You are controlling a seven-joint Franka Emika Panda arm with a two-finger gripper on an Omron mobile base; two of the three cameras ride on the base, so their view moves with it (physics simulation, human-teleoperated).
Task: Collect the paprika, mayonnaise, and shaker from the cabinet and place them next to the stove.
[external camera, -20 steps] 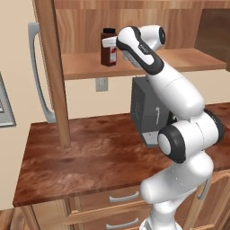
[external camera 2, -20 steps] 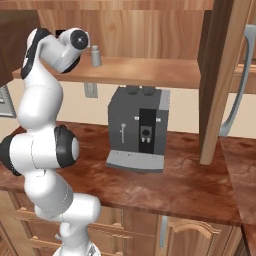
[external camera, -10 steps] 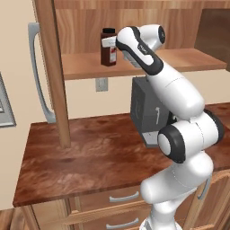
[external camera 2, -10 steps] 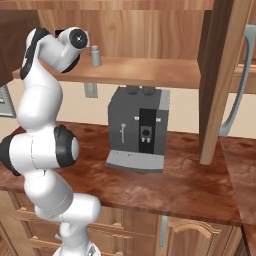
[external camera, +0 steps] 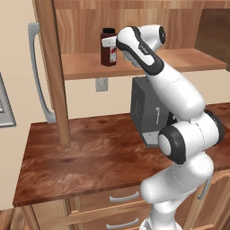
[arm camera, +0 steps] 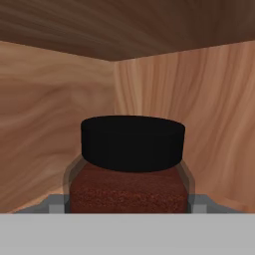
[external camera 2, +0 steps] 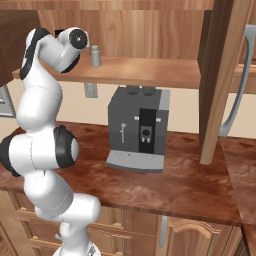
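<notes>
The paprika (external camera: pixel 108 48), a dark red-brown bottle with a black cap, stands on the cabinet shelf (external camera: pixel 188 60) near its left end. My gripper (external camera: pixel 118 45) reaches it from the right. In the hand view the paprika (arm camera: pixel 130 187) sits between my gripper (arm camera: pixel 127 203) fingers, whose grey tips (arm camera: pixel 56 203) press against both glass sides, so it is shut on the bottle. The small grey shaker (external camera 2: pixel 95 56) stands on the same cabinet shelf (external camera 2: pixel 155 70), just beyond my hand. The mayonnaise and the stove are out of view.
A grey coffee machine (external camera: pixel 143 112) (external camera 2: pixel 139 129) stands on the brown counter (external camera: pixel 90 152) (external camera 2: pixel 190 185) under the shelf. The open cabinet door (external camera: pixel 56 76) (external camera 2: pixel 220 80), seen nearly edge-on, hangs in front of the shelf. A long grey handle (external camera: pixel 38 76) is fixed to the door's outer face.
</notes>
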